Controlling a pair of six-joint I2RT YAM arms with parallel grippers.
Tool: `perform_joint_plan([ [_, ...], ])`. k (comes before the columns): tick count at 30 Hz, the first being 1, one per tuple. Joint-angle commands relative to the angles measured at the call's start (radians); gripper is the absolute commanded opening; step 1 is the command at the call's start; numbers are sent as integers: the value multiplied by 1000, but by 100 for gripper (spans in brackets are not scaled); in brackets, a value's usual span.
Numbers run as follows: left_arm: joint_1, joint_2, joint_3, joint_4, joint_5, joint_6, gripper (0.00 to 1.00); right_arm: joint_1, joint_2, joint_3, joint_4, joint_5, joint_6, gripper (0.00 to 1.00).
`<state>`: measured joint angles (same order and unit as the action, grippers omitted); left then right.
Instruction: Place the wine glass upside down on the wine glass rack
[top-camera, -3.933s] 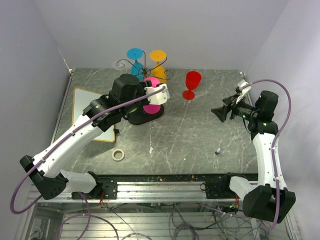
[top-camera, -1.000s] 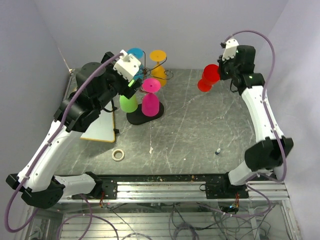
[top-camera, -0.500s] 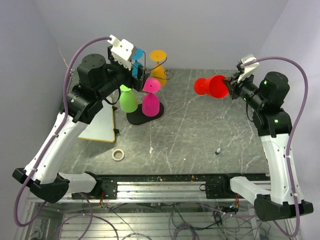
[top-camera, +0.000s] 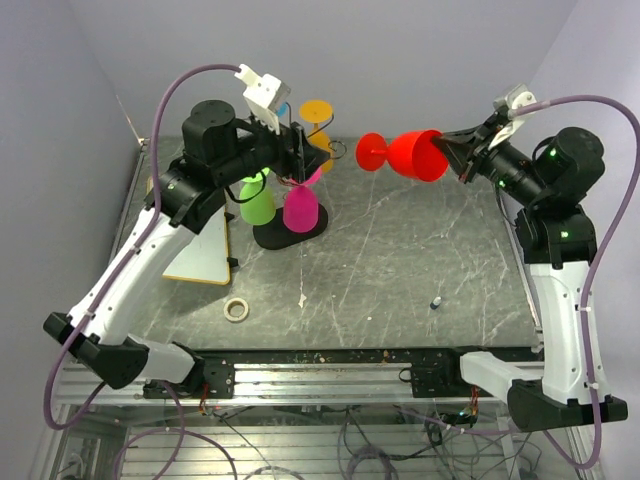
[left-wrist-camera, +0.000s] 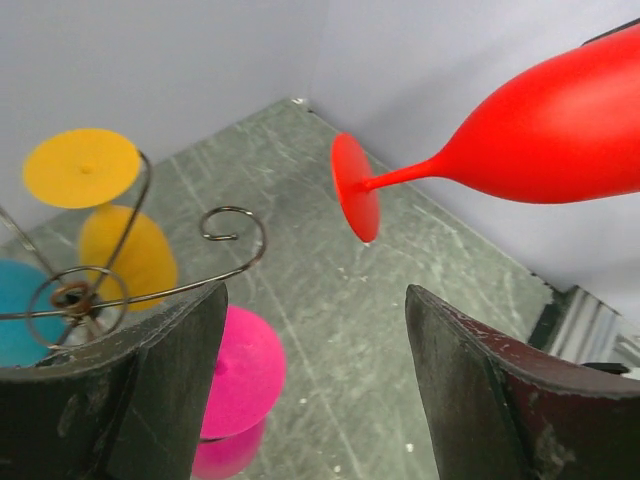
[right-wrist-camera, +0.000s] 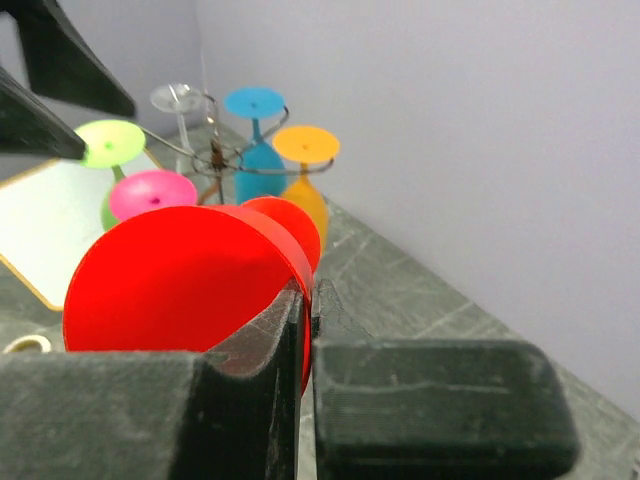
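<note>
Red wine glass (top-camera: 415, 155), just one, sits sideways in the air right of the rack (top-camera: 272, 238), rim pinched by my right gripper (top-camera: 452, 152). Five hang on it: green glass (right-wrist-camera: 110, 140), pink glass (right-wrist-camera: 152, 193), blue glass (right-wrist-camera: 254, 102), orange glass (right-wrist-camera: 305, 143), clear glass. My left gripper (left-wrist-camera: 315, 320) gapes empty.

My top camera looks down from above and behind my bases over the whole table (top-camera: 400, 280), while both wrist cameras sit close to the glass (left-wrist-camera: 540, 140), left seeing it side-on, right along it from the rim, with the rack (top-camera: 272, 238) in both.
</note>
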<state>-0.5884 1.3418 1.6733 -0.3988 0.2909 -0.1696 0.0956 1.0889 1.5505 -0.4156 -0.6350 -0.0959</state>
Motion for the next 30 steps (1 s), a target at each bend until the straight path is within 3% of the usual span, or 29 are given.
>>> perform_joint_plan([
  [1, -19, 47, 42, 72, 90, -165, 81, 1, 18, 65, 88, -91, 118, 0],
  [12, -25, 115, 28, 136, 131, -276, 80, 1, 36, 76, 137, -207, 209, 0],
  [18, -25, 113, -5, 149, 158, -290, 56, 2, 32, 51, 158, -224, 228, 0],
  [30, -24, 90, -35, 160, 200, -328, 18, 1, 27, 32, 173, -215, 228, 0],
])
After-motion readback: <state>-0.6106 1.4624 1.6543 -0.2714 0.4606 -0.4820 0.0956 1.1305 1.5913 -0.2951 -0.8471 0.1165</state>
